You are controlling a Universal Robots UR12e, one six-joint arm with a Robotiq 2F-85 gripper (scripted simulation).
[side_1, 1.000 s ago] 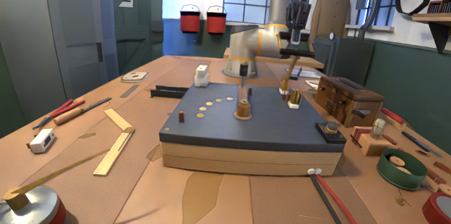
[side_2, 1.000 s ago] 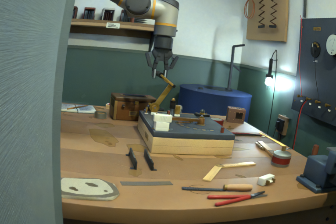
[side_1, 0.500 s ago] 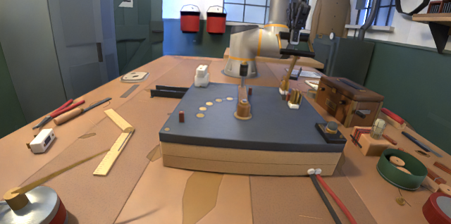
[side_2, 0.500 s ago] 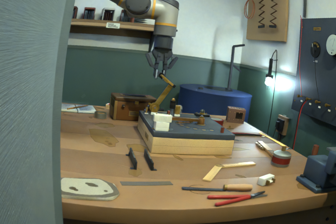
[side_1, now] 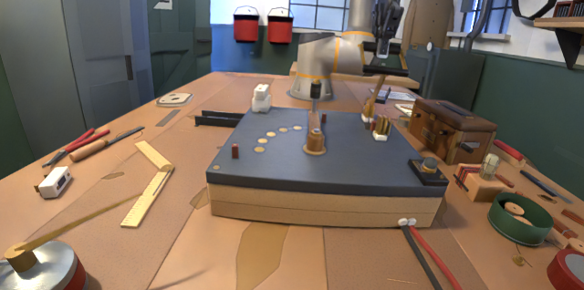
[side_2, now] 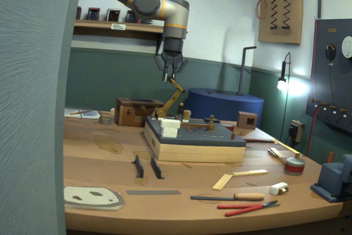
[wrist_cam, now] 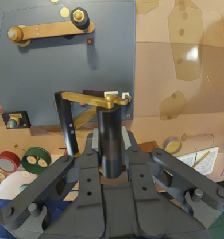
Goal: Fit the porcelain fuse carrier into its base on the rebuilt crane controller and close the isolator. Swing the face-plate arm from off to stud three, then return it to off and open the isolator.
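On the grey-topped crane controller (side_1: 319, 153) in the middle of the bench, the brass isolator lever (side_2: 170, 96) stands raised at a slant from its hinge at the far right corner. My gripper (side_2: 168, 78) is high above that corner, closed on the isolator's black handle (wrist_cam: 109, 140) at the lever's top end. The white porcelain fuse carrier (side_1: 261, 97) sits at the controller's far left corner. The brass face-plate arm (side_1: 314, 128) reaches to the arc of brass studs (side_1: 273, 137), its black knob (side_1: 315, 89) at the far end.
A brown wooden box (side_1: 449, 128) stands just right of the controller. A folding rule (side_1: 148, 180), a file (side_1: 98, 144), red pliers (side_1: 73, 144) and a small white block (side_1: 54, 182) lie on the left. A green tin (side_1: 520, 217) sits at the right.
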